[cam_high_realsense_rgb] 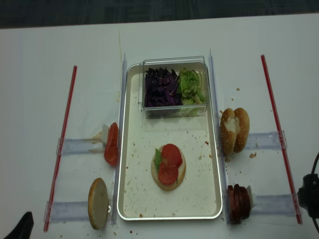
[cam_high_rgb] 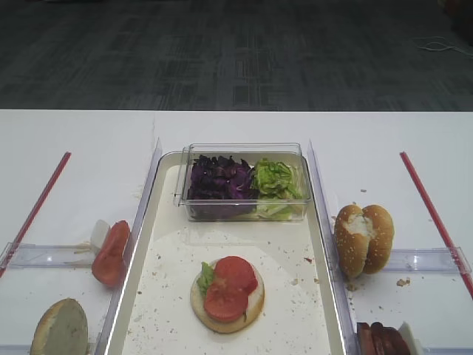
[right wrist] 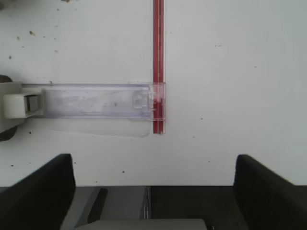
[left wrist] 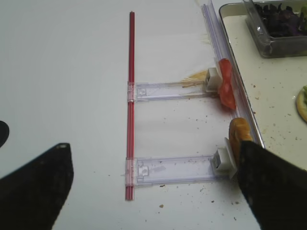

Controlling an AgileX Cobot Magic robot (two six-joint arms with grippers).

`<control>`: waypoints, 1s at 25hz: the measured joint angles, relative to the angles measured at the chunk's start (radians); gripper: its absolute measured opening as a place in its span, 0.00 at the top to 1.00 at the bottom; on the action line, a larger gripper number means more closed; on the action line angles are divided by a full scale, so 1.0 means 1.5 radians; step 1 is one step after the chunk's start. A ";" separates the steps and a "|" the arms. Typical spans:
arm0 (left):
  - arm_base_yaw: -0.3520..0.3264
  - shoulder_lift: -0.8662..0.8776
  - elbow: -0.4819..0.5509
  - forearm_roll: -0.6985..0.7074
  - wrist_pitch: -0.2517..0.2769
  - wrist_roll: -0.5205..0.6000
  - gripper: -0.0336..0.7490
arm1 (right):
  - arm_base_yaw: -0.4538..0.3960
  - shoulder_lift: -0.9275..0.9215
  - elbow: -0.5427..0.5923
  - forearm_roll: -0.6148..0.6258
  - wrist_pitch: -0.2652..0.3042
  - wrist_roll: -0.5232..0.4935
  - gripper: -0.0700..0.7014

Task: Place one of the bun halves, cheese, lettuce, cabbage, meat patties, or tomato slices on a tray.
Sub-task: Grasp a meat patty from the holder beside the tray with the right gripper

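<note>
**Two tomato slices on a bun, both grippers drawn back**

Two tomato slices lie overlapping on a bun half on the tray, with a bit of lettuce tucked at the slices' left edge. The stack sits well apart from both grippers, which hang low at the near corners of the tabletop. The right gripper is spread wide and holds nothing; below it lie only a clear rail and a red strip. The left gripper also stands wide with nothing between its fingers; just beside its right finger stands another bun half, and farther ahead a spare tomato slice.

At the tray's far end, a clear plastic box holds purple cabbage on its left and lettuce on its right. Right of the tray stand paired bun halves and a row of meat patties.
</note>
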 joint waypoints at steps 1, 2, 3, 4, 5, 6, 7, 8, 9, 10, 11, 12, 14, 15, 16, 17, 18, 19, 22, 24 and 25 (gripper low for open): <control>0.000 0.000 0.000 0.000 0.000 0.000 0.10 | 0.000 0.025 0.000 0.000 -0.007 0.000 0.01; 0.000 0.000 0.000 0.000 0.000 0.000 0.10 | 0.000 0.048 0.000 0.000 -0.011 0.000 0.01; 0.000 0.000 0.000 0.000 0.000 0.000 0.10 | 0.000 0.064 0.000 0.000 -0.014 0.000 0.01; 0.000 0.000 0.000 0.000 0.000 0.000 0.10 | 0.000 0.079 0.000 0.000 -0.016 0.000 0.01; 0.000 0.000 0.000 0.000 0.000 0.000 0.10 | 0.000 0.091 0.000 0.000 -0.016 0.000 0.01; 0.000 0.000 0.000 0.000 0.000 0.000 0.10 | 0.000 0.098 0.000 0.000 -0.016 0.000 0.01; 0.000 0.000 0.000 0.000 0.000 0.000 0.10 | 0.000 0.099 0.000 -0.001 -0.017 0.000 0.01; 0.000 0.000 0.000 0.000 0.000 0.000 0.10 | 0.000 0.099 0.000 -0.001 -0.017 0.000 0.01; 0.000 0.000 0.000 0.000 0.000 0.000 0.10 | 0.000 0.099 -0.001 -0.001 -0.019 0.001 0.01; 0.000 0.000 0.000 0.000 0.000 0.000 0.10 | 0.000 0.099 -0.003 -0.001 -0.020 0.000 0.01; 0.000 0.000 0.000 0.000 0.000 0.000 0.10 | 0.000 0.099 -0.003 0.000 -0.025 0.003 0.01; 0.000 0.000 0.000 0.000 0.000 0.000 0.10 | 0.000 0.099 -0.004 0.001 -0.030 0.010 0.01; 0.000 0.000 0.000 0.000 0.000 0.000 0.10 | 0.000 0.099 -0.006 0.006 -0.036 0.017 0.01; 0.000 0.000 0.000 0.000 0.000 0.000 0.10 | 0.000 0.099 -0.006 0.012 -0.040 0.018 0.02; 0.000 0.000 0.000 0.000 0.000 0.000 0.10 | 0.000 0.099 -0.006 0.021 -0.042 0.018 0.03; 0.000 0.000 0.000 0.000 0.000 0.000 0.10 | 0.000 0.099 -0.006 0.025 -0.041 0.018 0.04; 0.000 0.000 0.000 0.000 0.000 0.000 0.10 | 0.000 0.099 -0.006 0.032 -0.042 0.018 0.06; 0.000 0.000 0.000 0.000 0.000 0.000 0.10 | 0.000 0.099 -0.006 0.040 -0.042 0.017 0.07; 0.000 0.000 0.000 0.000 0.000 0.000 0.10 | 0.000 0.099 -0.006 0.063 -0.042 0.007 0.09; 0.000 0.000 0.000 0.000 0.000 0.000 0.10 | 0.000 0.099 -0.006 0.074 -0.043 0.004 0.09; 0.000 0.000 0.000 0.000 0.000 0.000 0.10 | 0.000 0.099 -0.006 0.077 -0.043 0.003 0.09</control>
